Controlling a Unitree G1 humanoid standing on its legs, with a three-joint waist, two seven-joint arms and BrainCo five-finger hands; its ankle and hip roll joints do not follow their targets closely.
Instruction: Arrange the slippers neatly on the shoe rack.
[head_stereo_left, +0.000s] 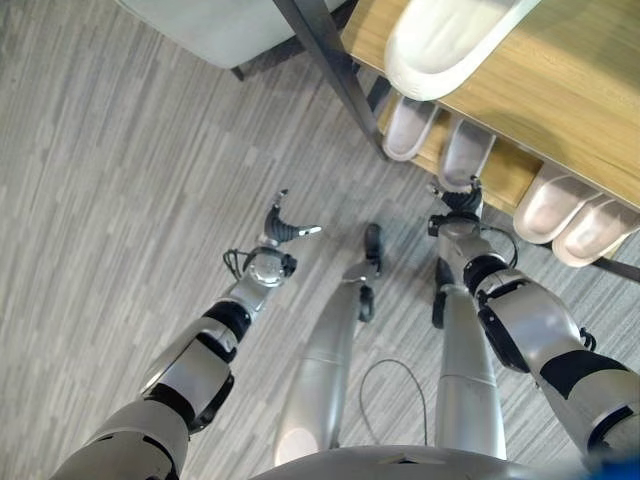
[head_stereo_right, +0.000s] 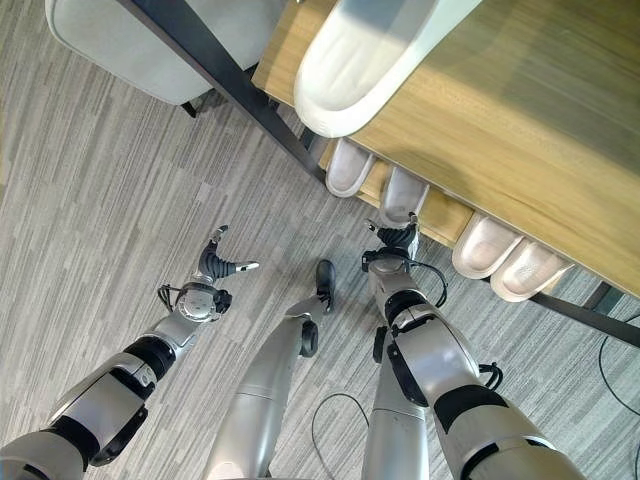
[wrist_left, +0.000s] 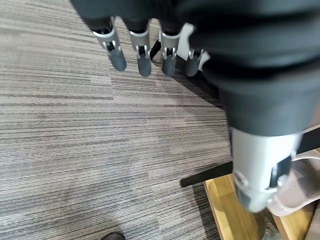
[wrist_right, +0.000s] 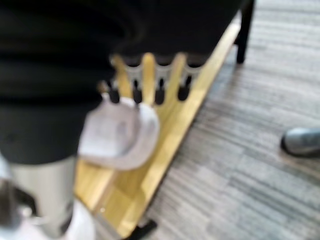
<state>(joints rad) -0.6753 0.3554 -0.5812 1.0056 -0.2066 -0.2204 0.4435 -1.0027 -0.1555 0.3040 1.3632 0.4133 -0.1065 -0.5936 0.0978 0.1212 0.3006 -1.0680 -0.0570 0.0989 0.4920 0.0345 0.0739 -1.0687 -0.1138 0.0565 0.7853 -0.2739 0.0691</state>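
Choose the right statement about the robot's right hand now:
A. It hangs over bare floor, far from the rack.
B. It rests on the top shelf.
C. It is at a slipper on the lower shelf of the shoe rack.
C: the right hand reaches the heel of a slipper on the lower shelf of the shoe rack.

1. No readable text, labels, brands, numbers or signs in any view.
2. Slippers (head_stereo_left: 463, 152) on the shoe rack (head_stereo_left: 580, 90): plain pale surfaces, no print legible.
3. Carpet floor (head_stereo_left: 120, 200): striped pattern only, no markings.
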